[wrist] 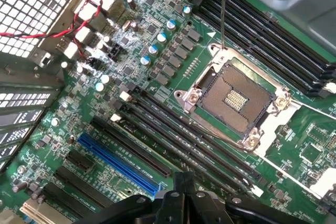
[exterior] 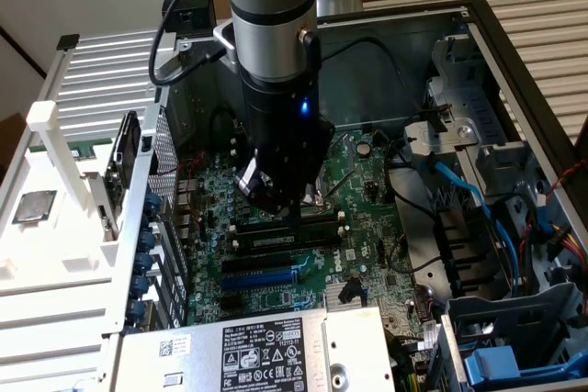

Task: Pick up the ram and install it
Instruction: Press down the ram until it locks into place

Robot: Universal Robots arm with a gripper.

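My gripper [exterior: 292, 218] hangs low over the motherboard [exterior: 276, 291] inside the open computer case, its fingers pressed together with nothing between them. Right at its tip, a long thin stick with dark chips, the ram [exterior: 317, 220], stands on edge in the row of black memory slots [exterior: 276, 243]. Whether the fingertips touch it I cannot tell. In the wrist view the shut gripper [wrist: 184, 181] points down at the black slots [wrist: 173, 129] beside the open processor socket [wrist: 236, 95]. There I cannot tell the ram apart from the slots.
A blue expansion slot [wrist: 115, 163] lies beside the memory slots. The power supply [exterior: 266, 351] sits at the case's near end, and drive cages with blue cables [exterior: 478, 208] are on the exterior view's right. A white rack [exterior: 55, 227] holding a silver-grey chip [exterior: 35, 207] stands on the left.
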